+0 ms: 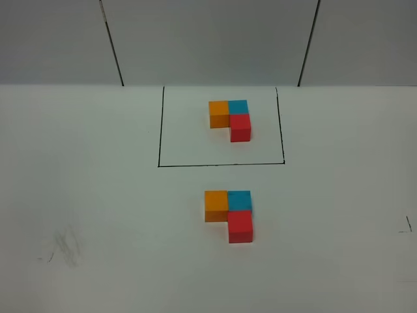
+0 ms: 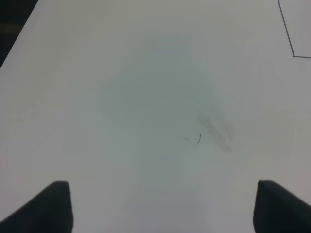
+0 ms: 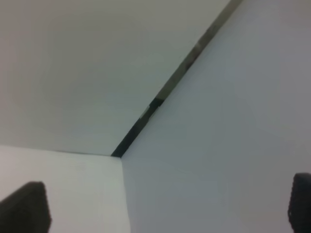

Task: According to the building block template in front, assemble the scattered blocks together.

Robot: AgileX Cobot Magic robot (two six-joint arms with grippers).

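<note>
The building block template (image 1: 230,117) sits inside a thin black rectangle at the back of the table: an orange cube, a blue cube to its right, a red cube in front of the blue. Nearer the front, the unframed blocks form the same L: orange block (image 1: 215,205), blue block (image 1: 239,199), red block (image 1: 240,225), all touching. Neither arm shows in the high view. My left gripper (image 2: 163,206) is open over bare table, nothing between its dark fingertips (image 2: 48,204). My right gripper (image 3: 167,206) is open too, facing a wall corner.
The white table (image 1: 98,195) carries a grey smudge (image 1: 65,248) at the front left, also seen as the smudge (image 2: 216,128) in the left wrist view. A corner of the black frame line (image 2: 286,34) shows there. Grey wall panels stand behind the table.
</note>
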